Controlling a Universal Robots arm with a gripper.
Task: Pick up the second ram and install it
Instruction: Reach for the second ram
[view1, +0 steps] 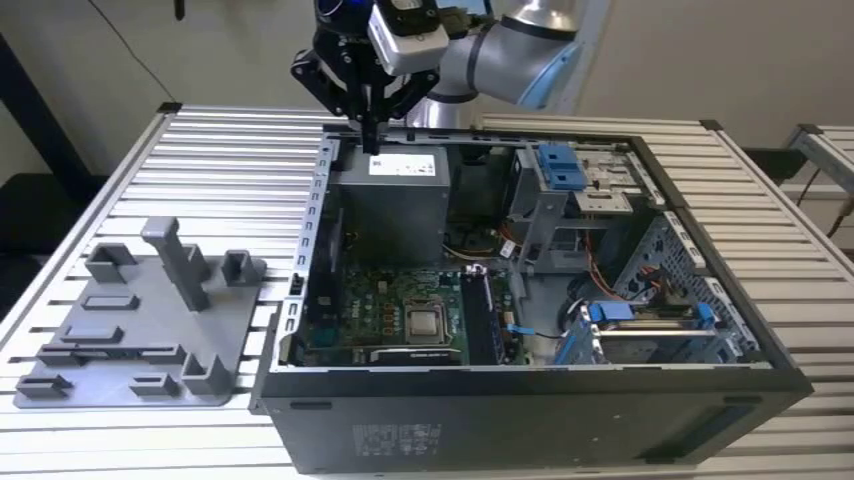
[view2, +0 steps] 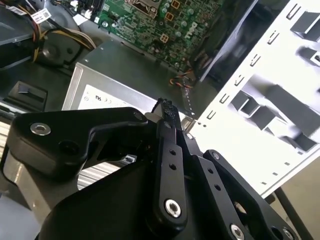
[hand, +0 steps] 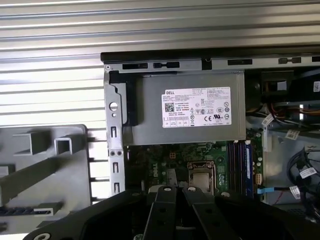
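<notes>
fixture plate (view1: 200, 345): grey, with upright posts, on the slatted table (view1: 227, 150), well apart from the power supply (view1: 390, 200) toward the exterior view's left and outside the computer case (view1: 534, 420)
second ram (view1: 114, 351): most likely the dark narrow strip lying in a long slot of the fixture plate, well apart from the power supply, though this cannot be told for certain
case wall (view1: 318, 240): upright, between the fixture plate and the power supply
gripper (view1: 370, 135): hangs just above the power supply's far edge, fingers pressed together with nothing between them
motherboard (view1: 400, 310): flat in the case, touching the power supply's near side
memory slots (view1: 483, 315): on the motherboard, near the power supply toward the exterior view's right
risk, grasp: as a judgement, fingers brought down closed would knock the stick askew in its slot rather than take it
risk, path: a low sweep out from over the power supply could clip the case wall
risk, seating: a tilted stick would jam at the slots and strain the board
exterior view adds: the whole plate and the gripper's height over the power supply
second wrist view adds: the fingertips (view2: 167, 106) meeting, which the exterior view leaves thin
first wrist view adds: the slots (hand: 241, 165) from above, beside the power supply; the sticks in them cannot be counted
</notes>
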